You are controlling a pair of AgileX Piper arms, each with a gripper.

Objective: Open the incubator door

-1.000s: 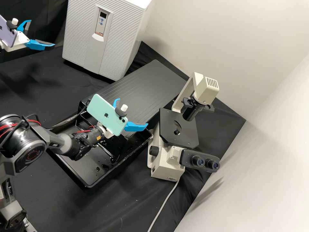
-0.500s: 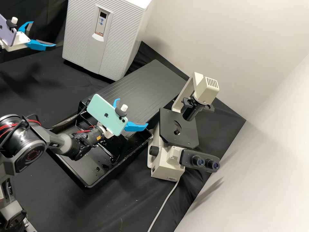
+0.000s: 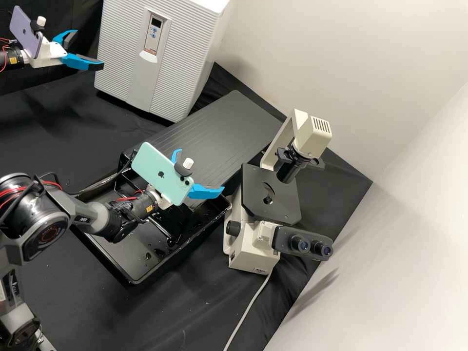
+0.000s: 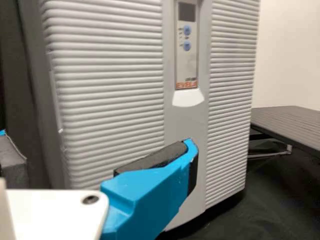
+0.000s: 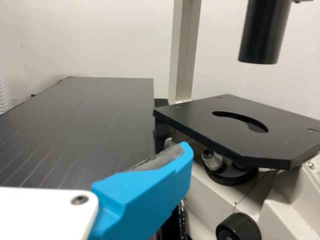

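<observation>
Left gripper (image 3: 89, 48): had come farther in from the high view's left edge since a second ago, toward the incubator (image 3: 207, 53); its two blue fingers stood spread, one mostly cut off in the left wrist view.
Incubator door (image 3: 119, 58): shut, well back on the bench; pale grey, finely ribbed beside a smooth centre strip with one small screen (image 3: 156, 22) and two blue buttons (image 3: 154, 33). Whether a finger touched it, I couldn't tell.
Right gripper (image 3: 201, 169): fingers wide apart, one partly hidden behind the mint phone (image 3: 155, 168).
Phones: two, counting the lilac phone (image 3: 27, 34), one mounted on each gripper.
Tray (image 3: 185, 248): one, black and glossy, specked with drops, partly covered by the right arm.
Microscope (image 3: 243, 258): one, cream body, flat black stage with a curved slot, two eyepieces (image 3: 301, 245); its pale cord (image 3: 251, 307) ran out of sight.
</observation>
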